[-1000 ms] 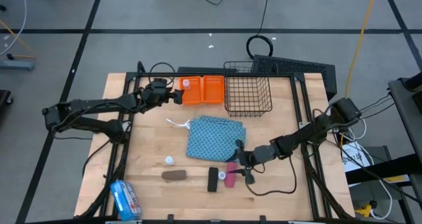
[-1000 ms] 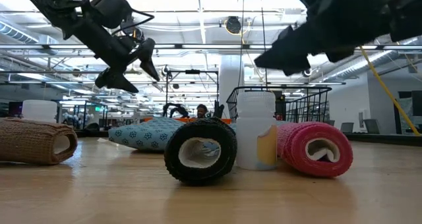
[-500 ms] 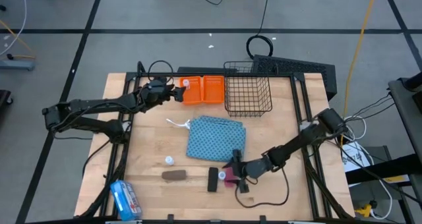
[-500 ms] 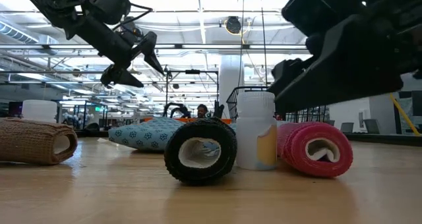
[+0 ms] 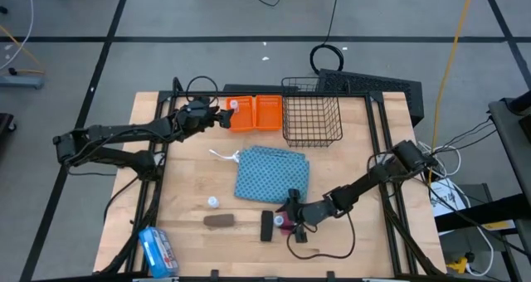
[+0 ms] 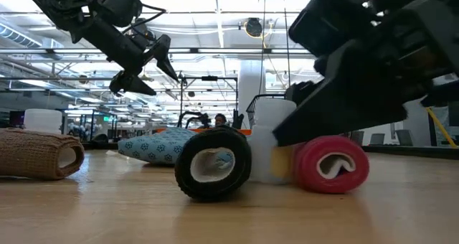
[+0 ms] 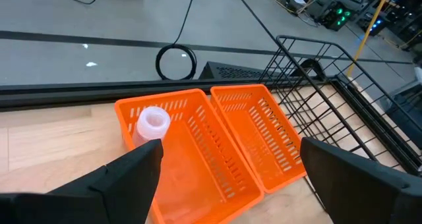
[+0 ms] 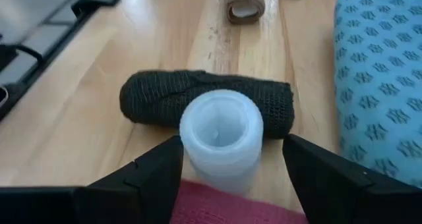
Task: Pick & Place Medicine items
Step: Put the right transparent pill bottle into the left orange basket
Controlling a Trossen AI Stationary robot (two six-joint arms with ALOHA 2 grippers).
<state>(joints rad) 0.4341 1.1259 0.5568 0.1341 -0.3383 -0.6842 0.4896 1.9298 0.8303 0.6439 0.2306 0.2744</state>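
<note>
My right gripper [image 8: 223, 159] is open and low over the table's near middle. Its fingers stand on either side of a white round bottle [image 8: 221, 137] that is upright between the black roll [image 5: 268, 225] and the pink roll [image 6: 331, 163]. The brown roll [image 5: 220, 221] and another white bottle [image 5: 213, 202] lie farther left. My left gripper [image 7: 227, 174] hangs open above the orange tray [image 7: 217, 145], where a third white bottle [image 7: 153, 122] stands. My right gripper comes in low from the table's right, slanting down, its open fingers flanking the white bottle's upper wall [image 8: 191, 141]. One finger [image 8: 161, 165] lies close against that wall; whether it touches cannot be told. Its underside passes over the pink roll [image 8: 217, 207]. The bottle stands on the table against the black roll [image 8: 155, 99].
A blue patterned cloth [image 5: 271, 172] lies at the table's middle, just beyond the rolls. A black wire basket [image 5: 313, 116] stands at the far edge beside the orange tray. A blue and white packet [image 5: 155, 250] lies at the near left corner.
My right gripper has travelled toward the table's left and dropped down to the white bottle, ending with its fingers on either side of it. The black and pink rolls have shifted a little toward the left, and the black roll has turned slightly.
</note>
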